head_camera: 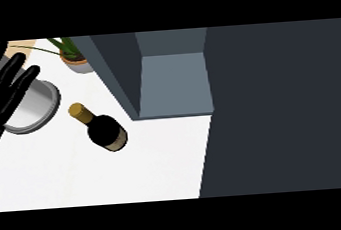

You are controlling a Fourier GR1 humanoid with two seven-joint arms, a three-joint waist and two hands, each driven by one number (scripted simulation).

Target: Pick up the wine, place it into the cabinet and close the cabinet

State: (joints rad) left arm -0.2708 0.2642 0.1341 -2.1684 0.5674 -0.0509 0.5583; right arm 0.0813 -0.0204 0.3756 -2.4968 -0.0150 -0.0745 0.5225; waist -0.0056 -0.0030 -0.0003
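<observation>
The wine bottle (pixel 102 127), dark with a gold cap and a tan label band, stands on the white counter (pixel 96 177) left of the cabinet. The cabinet (pixel 172 81) is open, its grey-blue inside showing, and its dark door (pixel 284 109) fills the right side of the view. My left hand (pixel 2 91) rests at the left edge with its fingers straight and pointing up, apart from the bottle and holding nothing. My right hand does not show.
A round grey pot (pixel 38 107) sits partly behind my left hand. A potted plant (pixel 73 56) stands at the back, just left of the cabinet wall. A wooden board (pixel 22 45) peeks in at the top left.
</observation>
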